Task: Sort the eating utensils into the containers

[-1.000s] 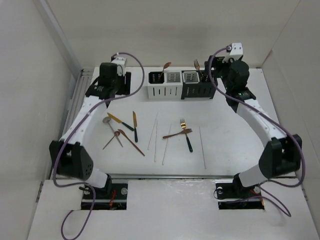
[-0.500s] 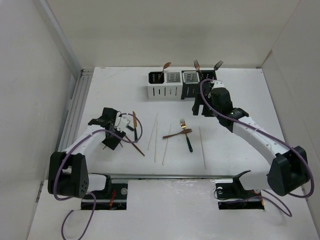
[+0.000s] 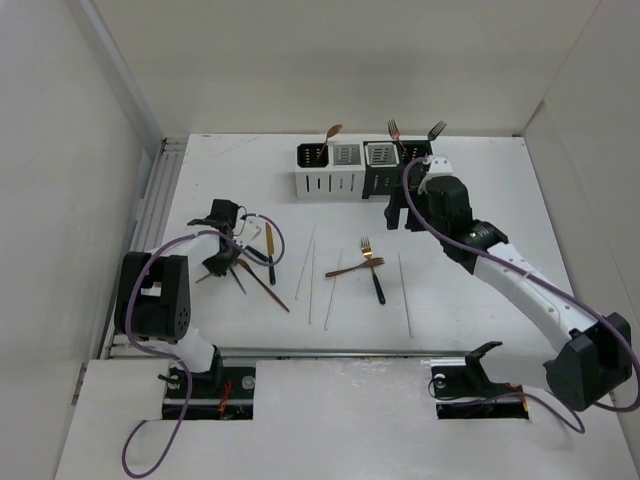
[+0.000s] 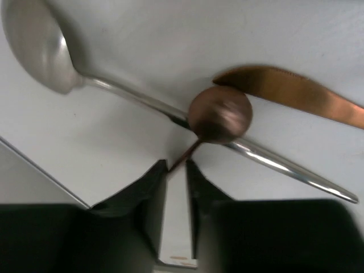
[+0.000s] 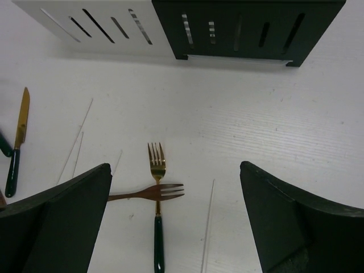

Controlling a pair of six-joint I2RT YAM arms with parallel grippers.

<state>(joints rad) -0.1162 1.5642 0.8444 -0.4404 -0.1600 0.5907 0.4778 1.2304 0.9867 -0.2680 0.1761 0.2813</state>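
At the left of the worktop (image 3: 200, 170), the left claw (image 4: 177, 168) is working low over a small heap of utensils, having swung there from the far left corner beside the containers within the last second. Its fingers (image 4: 152, 187) are narrowing around the thin handle of the copper spoon (image 4: 219, 114). I cannot tell whether they are pinching the handle yet, since a slit of pale surface is still showing between them. That spoon's bowl is lying across the handle of the silver spoon (image 4: 34, 51) and touching the tip of the copper knife (image 4: 290, 91), so lifting it is likely going to disturb both. Toward the middle, the white chopsticks (image 3: 312, 270) are lying loose and untouched. Beyond them, the white containers (image 3: 328, 182) are holding one copper utensil upright, and the black containers (image 3: 388, 184) are now showing two forks where only one was standing a second ago. That drop seems to be what is freeing the right arm. The right claw (image 5: 174, 170) is hanging released, spread wide and gripping nothing, having pulled back toward the near side. It is hovering above the gold fork (image 5: 157, 170) and the copper fork (image 5: 153, 192) crossing it, probably its next pick. Most of the sorting is remaining to be done.
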